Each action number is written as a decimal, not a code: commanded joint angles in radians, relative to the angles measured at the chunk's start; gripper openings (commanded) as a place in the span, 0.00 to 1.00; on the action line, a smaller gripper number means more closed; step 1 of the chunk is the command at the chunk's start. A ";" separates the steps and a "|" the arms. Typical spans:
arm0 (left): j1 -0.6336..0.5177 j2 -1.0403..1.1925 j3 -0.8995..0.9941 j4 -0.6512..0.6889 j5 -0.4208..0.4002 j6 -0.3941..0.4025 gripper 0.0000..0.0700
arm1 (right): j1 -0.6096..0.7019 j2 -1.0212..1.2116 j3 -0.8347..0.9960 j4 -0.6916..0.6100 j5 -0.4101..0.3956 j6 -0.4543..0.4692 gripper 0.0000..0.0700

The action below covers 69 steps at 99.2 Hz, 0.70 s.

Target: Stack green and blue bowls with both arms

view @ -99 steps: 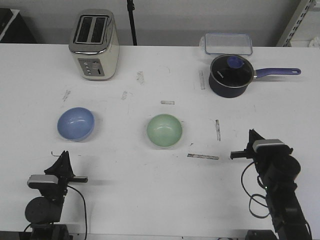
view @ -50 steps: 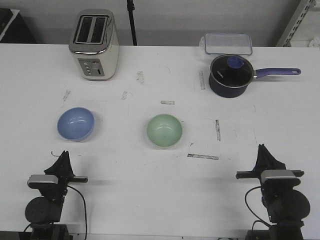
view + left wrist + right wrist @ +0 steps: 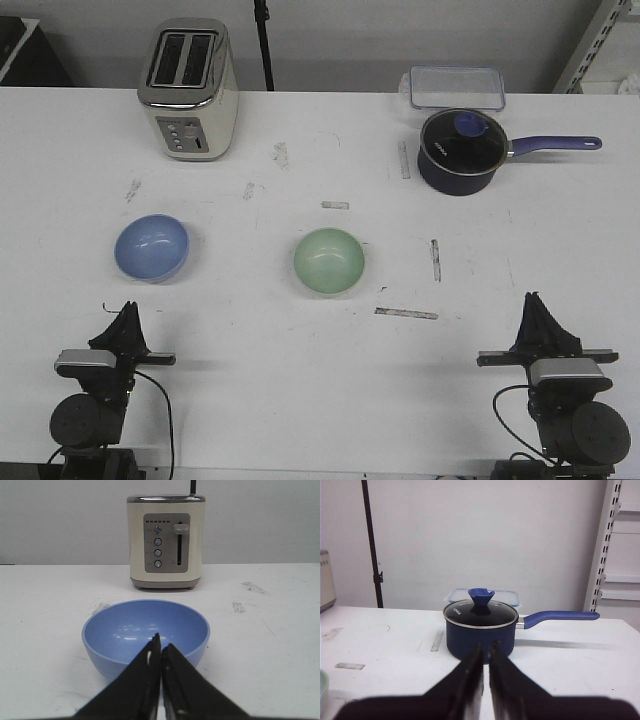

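Note:
The light blue bowl (image 3: 151, 247) sits upright on the white table (image 3: 300, 380) at the left. The mint green bowl (image 3: 329, 260) sits upright near the middle, apart from it. My left gripper (image 3: 127, 310) is shut and empty at the table's front left, just short of the blue bowl. The left wrist view shows its closed tips (image 3: 161, 643) against the blue bowl's (image 3: 125, 627) near rim. My right gripper (image 3: 537, 300) is shut and empty at the front right, well right of the green bowl. In the right wrist view (image 3: 486, 649), only a sliver of the green bowl (image 3: 321, 686) shows.
A cream toaster (image 3: 187, 88) stands at the back left. A dark navy saucepan (image 3: 460, 150) with a glass lid and blue handle stands at the back right, with a clear lidded container (image 3: 452, 86) behind it. Tape marks dot the table.
My right arm has drawn back toward the table's front edge and swung to point straight ahead. The left arm and both bowls have not moved.

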 commanded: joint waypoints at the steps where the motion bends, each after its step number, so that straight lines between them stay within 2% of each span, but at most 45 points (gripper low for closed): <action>1: 0.000 -0.002 -0.022 0.013 -0.002 0.005 0.00 | 0.000 -0.002 0.002 0.016 0.003 -0.004 0.01; 46: 0.000 -0.002 -0.018 0.040 -0.004 -0.002 0.00 | 0.000 -0.002 0.002 0.016 0.003 -0.004 0.01; 69: 0.000 0.004 0.047 0.036 -0.005 -0.002 0.00 | 0.000 -0.002 0.002 0.016 0.003 -0.004 0.01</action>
